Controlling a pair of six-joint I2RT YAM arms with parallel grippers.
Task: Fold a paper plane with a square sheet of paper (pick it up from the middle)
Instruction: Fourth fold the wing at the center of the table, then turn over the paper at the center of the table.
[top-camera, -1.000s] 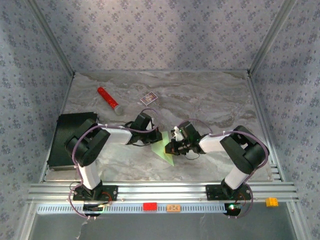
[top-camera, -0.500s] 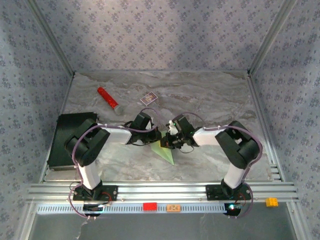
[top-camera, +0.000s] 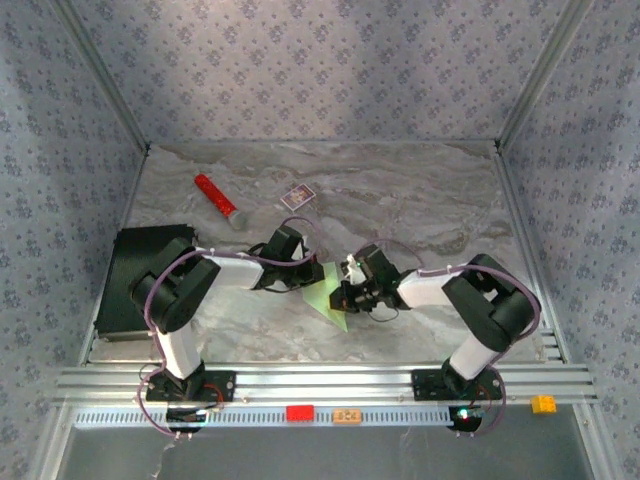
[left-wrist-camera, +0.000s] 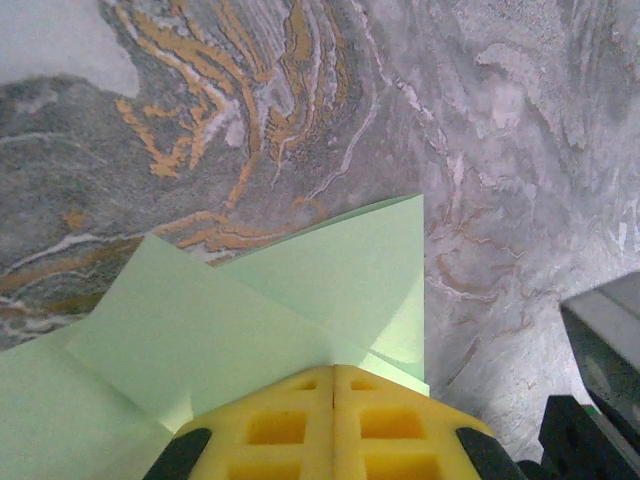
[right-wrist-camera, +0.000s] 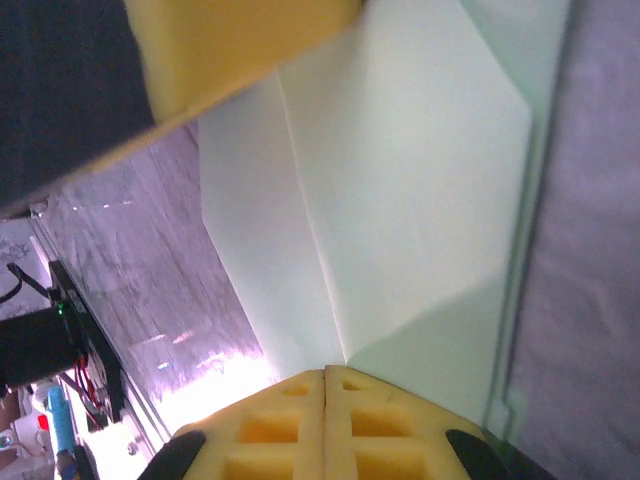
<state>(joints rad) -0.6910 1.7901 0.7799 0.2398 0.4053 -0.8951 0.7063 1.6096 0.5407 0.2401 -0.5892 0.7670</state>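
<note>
Top external, centre: left gripper (top-camera: 309, 285) and right gripper (top-camera: 344, 296) both press down on the thin pale green creased paper sheet (top-camera: 328, 302), probably light and floppy, best held along its folds.

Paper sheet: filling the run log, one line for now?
left claw: shut, pressing on square sheet of paper | right claw: shut, pressing on same sheet | sheet: creased, flaps folded
</note>
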